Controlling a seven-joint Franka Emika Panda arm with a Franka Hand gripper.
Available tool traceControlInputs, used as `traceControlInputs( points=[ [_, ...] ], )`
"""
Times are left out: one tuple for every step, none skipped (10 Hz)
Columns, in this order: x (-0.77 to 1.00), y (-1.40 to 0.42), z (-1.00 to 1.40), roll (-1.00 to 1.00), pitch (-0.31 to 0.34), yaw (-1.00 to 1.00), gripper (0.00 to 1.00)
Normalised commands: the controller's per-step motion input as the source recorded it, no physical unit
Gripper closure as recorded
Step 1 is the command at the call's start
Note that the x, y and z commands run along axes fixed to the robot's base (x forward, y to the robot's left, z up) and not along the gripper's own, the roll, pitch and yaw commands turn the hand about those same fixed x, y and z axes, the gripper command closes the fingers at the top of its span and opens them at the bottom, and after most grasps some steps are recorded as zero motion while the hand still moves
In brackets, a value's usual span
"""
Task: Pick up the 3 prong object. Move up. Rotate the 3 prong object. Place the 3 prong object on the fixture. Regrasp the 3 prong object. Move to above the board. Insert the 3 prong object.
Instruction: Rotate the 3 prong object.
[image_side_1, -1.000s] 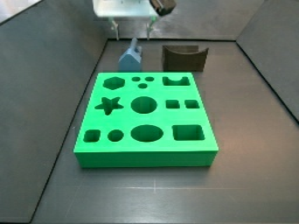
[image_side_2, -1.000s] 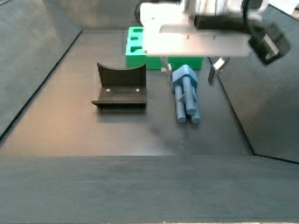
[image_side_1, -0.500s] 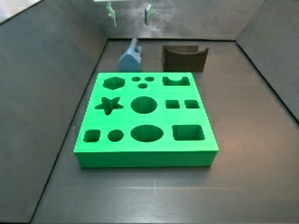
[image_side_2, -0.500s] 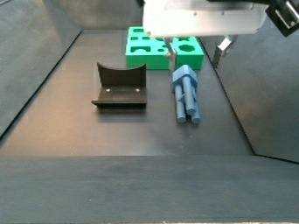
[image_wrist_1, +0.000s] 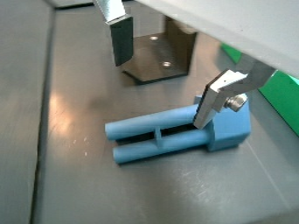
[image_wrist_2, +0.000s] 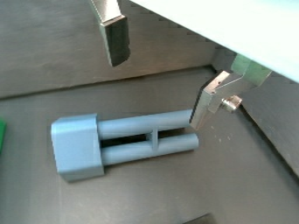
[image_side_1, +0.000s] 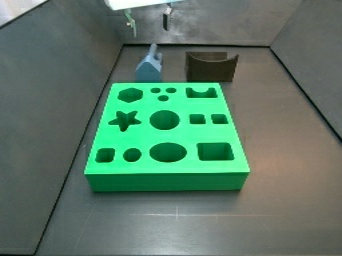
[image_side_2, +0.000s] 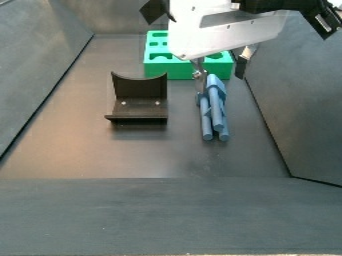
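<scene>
On my screens the hand (image_wrist_1: 167, 68) hangs above the dark surface (image_wrist_1: 70, 175) with its two silver fingers spread wide, and nothing is between them. In both wrist views I see one finger (image_wrist_2: 114, 33) over the upper edge and the second finger (image_wrist_2: 212, 98) beyond that same edge of the 3 prong object (image_wrist_2: 122, 144), which lies flat on the surface below them. The fingers do not touch it. The 3 prong object is blue-grey, with parallel bars that join in a thicker block at one end. In a side view it (image_side_2: 213, 108) lies just beside the green board (image_side_2: 167, 54), with its long axis pointing toward the board, and the hand (image_side_2: 221, 65) is over about the middle of the object. The fixture (image_side_2: 136, 98), a small dark block with a curved notch in its top, stands near the object but apart from it. In a side view the board (image_side_1: 166, 135) shows star, hexagon, circle, square and oval cut-outs, the object (image_side_1: 147, 65) lies behind its far edge, and the fixture (image_side_1: 211, 66) stands beside the object. There both fingers and the white lower edge of the hand show at the top edge of the picture.
</scene>
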Motion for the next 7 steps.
traceControlInputs(
  points=[
    [0.03, 0.00, -0.04, 0.00, -0.004, 1.00, 0.00],
    [0.03, 0.00, -0.03, 0.00, -0.005, 1.00, 0.00],
    [0.03, 0.00, -0.03, 0.00, -0.005, 1.00, 0.00],
    [0.03, 0.00, -0.03, 0.00, -0.005, 1.00, 0.00],
    [0.03, 0.00, -0.03, 0.00, -0.005, 1.00, 0.00],
    [0.03, 0.00, -0.03, 0.00, -0.005, 1.00, 0.00],
    [0.03, 0.00, -0.03, 0.00, -0.006, 1.00, 0.00]
  ],
)
